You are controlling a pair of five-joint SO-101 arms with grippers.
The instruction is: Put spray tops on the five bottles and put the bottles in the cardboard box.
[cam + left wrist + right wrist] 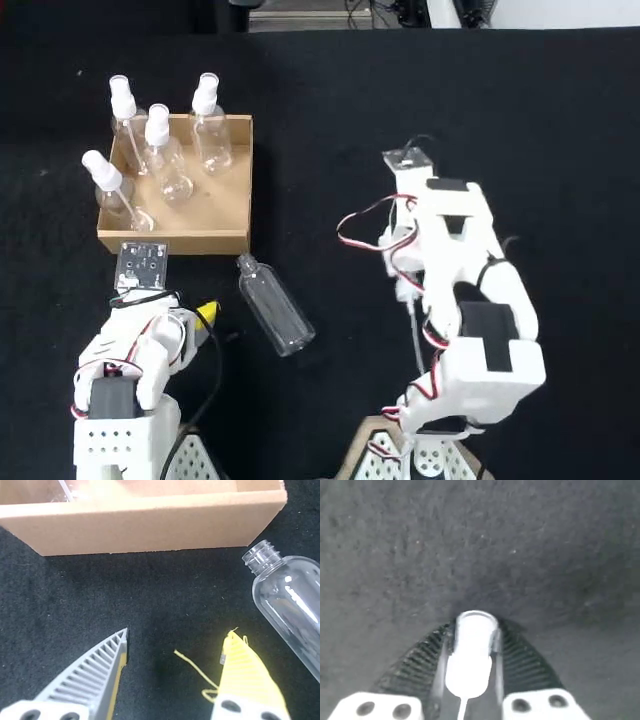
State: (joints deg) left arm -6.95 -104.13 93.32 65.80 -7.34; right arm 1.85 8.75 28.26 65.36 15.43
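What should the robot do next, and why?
Probably the left gripper, open beside the capless bottle lying on the table, should slide over and grasp it. The right gripper holds a spray top, so the bottle needs steadying for capping.

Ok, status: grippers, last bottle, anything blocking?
Left gripper open, empty, beside cardboard box. Right gripper shut on spray top. Fifth bottle lying uncapped outside box, four capped bottles inside. Nothing blocking.

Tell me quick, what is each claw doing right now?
Left gripper: open, holding nothing.
Right gripper: closed on a spray top.
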